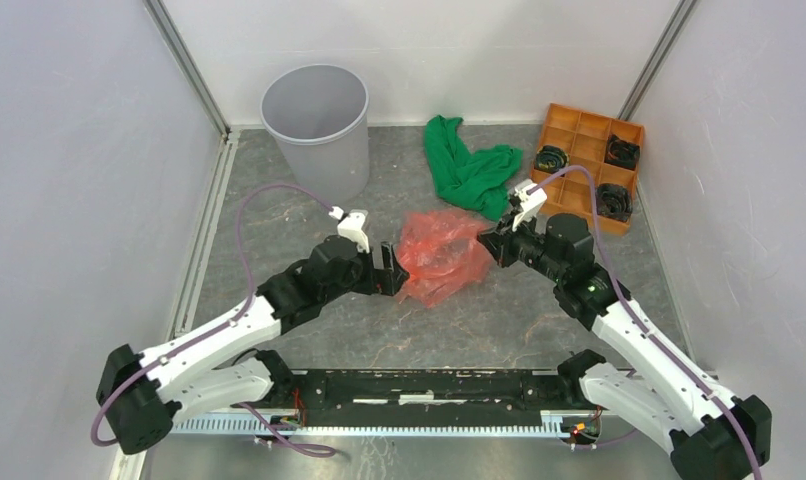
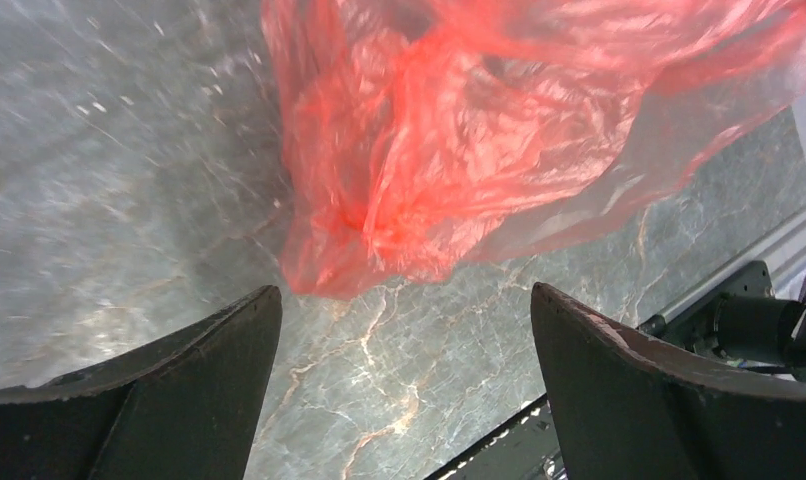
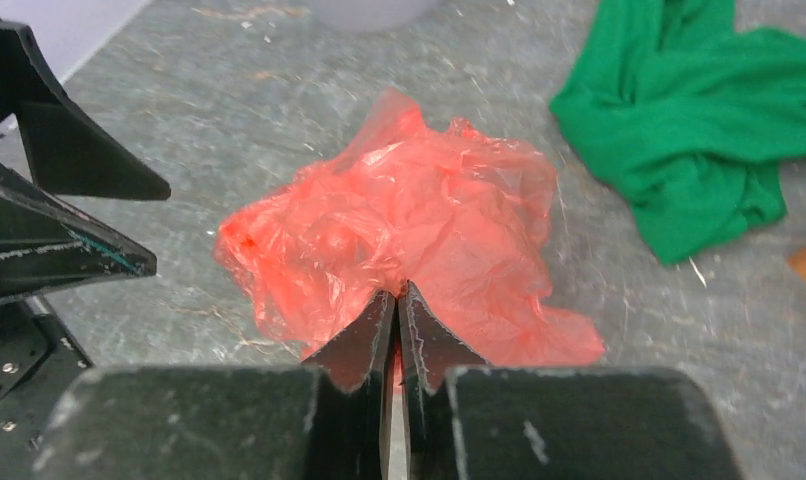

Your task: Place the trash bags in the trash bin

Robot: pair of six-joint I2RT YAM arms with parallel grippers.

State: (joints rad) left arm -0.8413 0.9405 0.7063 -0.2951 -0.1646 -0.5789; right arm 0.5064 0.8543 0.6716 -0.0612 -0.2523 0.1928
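A crumpled red-orange trash bag (image 1: 441, 255) of thin, glossy, wrinkled film sits in the middle of a grey marbled counter (image 1: 379, 340), between two robot arms that reach in from the near edge. From above, the left arm's fingers (image 1: 389, 268) are beside the bag's left edge, and the right arm's fingers (image 1: 491, 243) meet its right edge. In the left wrist view, the two dark fingers (image 2: 179, 400) are spread wide apart with only bare counter between them. The bag (image 2: 449, 150) is just ahead of their tips, its lowest fold close to the left one and not gripped. In the right wrist view, the fingers (image 3: 364, 340) are pressed almost together, leaving only a thin slit. They are pinched on the near edge of the bag (image 3: 409, 230), and red film shows in the slit. It is unclear whether the bag rests fully on the counter or is partly lifted. The round light-grey trash bin (image 1: 329, 160) stands upright at the far left of the counter, well apart from the bag. A rumpled green cloth (image 1: 469, 170) lies just beyond the bag. An orange compartment tray (image 1: 579, 125) with a few black items (image 1: 551, 158) in it sits at the far right.
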